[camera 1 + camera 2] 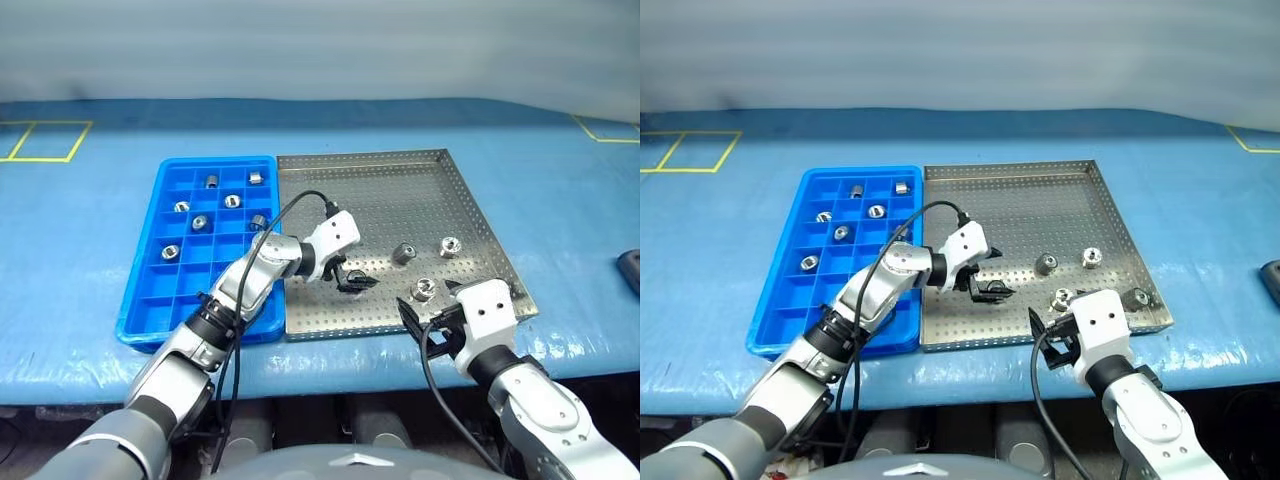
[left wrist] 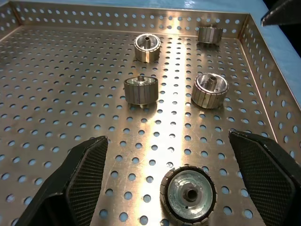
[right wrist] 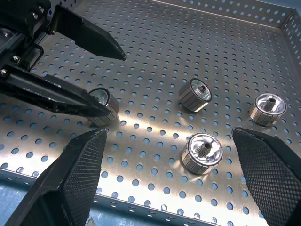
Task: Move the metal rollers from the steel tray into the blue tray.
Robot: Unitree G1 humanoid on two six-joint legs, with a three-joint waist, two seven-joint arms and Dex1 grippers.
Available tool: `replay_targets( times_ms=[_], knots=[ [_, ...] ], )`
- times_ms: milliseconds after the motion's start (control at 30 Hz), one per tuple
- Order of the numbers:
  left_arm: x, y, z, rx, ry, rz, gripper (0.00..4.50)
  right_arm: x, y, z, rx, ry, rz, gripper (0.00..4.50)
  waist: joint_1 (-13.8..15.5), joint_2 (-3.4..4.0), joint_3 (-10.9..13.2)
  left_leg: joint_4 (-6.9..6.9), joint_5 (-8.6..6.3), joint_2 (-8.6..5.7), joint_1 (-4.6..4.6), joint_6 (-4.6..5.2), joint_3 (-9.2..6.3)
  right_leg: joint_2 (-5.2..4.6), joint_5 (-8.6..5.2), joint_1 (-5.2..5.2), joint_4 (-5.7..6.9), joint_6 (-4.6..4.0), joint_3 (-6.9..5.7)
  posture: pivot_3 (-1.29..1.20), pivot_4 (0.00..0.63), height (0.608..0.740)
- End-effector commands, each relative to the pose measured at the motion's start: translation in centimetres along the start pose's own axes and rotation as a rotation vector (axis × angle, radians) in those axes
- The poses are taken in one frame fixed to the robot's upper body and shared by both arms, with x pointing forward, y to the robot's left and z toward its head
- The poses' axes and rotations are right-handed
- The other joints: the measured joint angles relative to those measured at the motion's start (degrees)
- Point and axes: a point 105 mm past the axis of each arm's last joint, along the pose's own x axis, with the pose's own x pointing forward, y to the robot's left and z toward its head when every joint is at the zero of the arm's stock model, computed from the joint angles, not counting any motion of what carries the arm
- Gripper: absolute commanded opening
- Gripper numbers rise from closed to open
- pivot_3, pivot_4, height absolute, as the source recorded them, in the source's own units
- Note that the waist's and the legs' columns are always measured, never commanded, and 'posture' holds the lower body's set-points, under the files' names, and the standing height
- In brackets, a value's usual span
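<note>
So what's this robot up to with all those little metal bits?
It is sorting metal rollers from the steel tray into the blue tray. Seven already sit in blue compartments, and five are in the steel tray. The left claw reaches over the steel tray, open around one roller but not yet gripping it. The right claw hangs open and empty at the tray's near edge.
</note>
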Motion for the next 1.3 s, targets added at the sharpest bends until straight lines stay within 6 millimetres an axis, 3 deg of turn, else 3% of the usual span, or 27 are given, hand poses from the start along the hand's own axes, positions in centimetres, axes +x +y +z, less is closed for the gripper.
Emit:
replay_targets(
  times_ms=[33, 133, 233, 467, 700, 900, 1100, 1300],
  knots=[
    [0.4, -1.0, -0.1, 0.065, 0.027, -0.043, 4.47, -0.4, 0.4, 1.6, -0.011, -0.075, 0.000, 4.50, -0.09, 0.00, 0.00, 0.00, 0.00, 0.00, 0.00, 0.00, 0.01, 0.00, 0.00, 0.00, 0.00, 0.00, 0.01, -0.14, 0.150, 0.740],
    [0.7, -1.9, -0.9, 0.105, 0.064, -0.074, 4.47, -0.3, 0.5, 1.7, -0.011, -0.079, 0.006, 4.50, -0.14, 0.01, 0.00, 0.00, 0.00, 0.02, 0.01, 0.00, 0.01, -0.01, 0.00, -0.01, 0.00, 0.00, 0.01, -0.13, 0.150, 0.740],
    [0.7, -2.3, -0.7, 0.103, 0.050, -0.079, 3.97, -0.1, 0.7, 1.9, -0.012, -0.084, 0.013, 4.50, -0.09, 0.01, 0.00, -0.01, 0.00, 0.02, 0.00, 0.00, 0.02, -0.02, 0.00, -0.02, 0.00, 0.00, 0.02, -0.13, 0.150, 0.740],
    [0.0, -1.5, 0.3, 0.069, -0.015, -0.010, 1.81, 0.3, 1.1, 2.2, -0.025, -0.085, 0.045, 4.50, 0.23, 0.01, 0.00, -0.01, -0.01, 0.02, 0.00, 0.01, 0.03, -0.03, 0.00, -0.02, 0.00, 0.00, 0.02, -0.08, 0.150, 0.740],
    [-2.8, 1.6, 2.3, -0.026, -0.144, 0.212, 1.81, 1.3, 2.1, 2.8, -0.055, -0.092, 0.136, 4.50, 0.65, 0.01, 0.00, 0.01, 0.00, 0.02, 0.00, 0.02, 0.02, -0.02, 0.02, 0.00, 0.02, 0.03, 0.01, 0.00, 0.150, 0.740],
    [-7.9, 3.9, 3.3, -0.046, -0.251, 0.483, 1.81, 2.9, 3.9, 3.8, -0.112, -0.111, 0.282, 4.50, 1.47, 0.00, 0.00, -0.01, 0.00, 0.02, 0.03, 0.02, 0.03, 0.00, 0.03, 0.01, 0.02, 0.05, 0.02, 0.08, 0.150, 0.740],
    [-12.9, 4.3, 1.0, -0.096, -0.211, 0.717, 1.81, 4.4, 6.1, 4.7, -0.158, -0.129, 0.431, 4.50, 3.08, -0.01, 0.01, -0.03, 0.00, 0.01, 0.04, 0.01, -0.02, 0.02, 0.03, 0.03, 0.01, 0.05, -0.01, 0.17, 0.150, 0.740],
    [-16.0, 3.1, -1.7, -0.152, -0.128, 0.849, 1.81, 5.8, 8.2, 5.2, -0.220, -0.145, 0.569, 4.50, 5.82, -0.05, 0.03, -0.02, 0.01, -0.01, 0.02, 0.01, -0.07, -0.02, 0.03, 0.05, -0.01, 0.05, -0.07, 0.27, 0.150, 0.740]
  ],
)
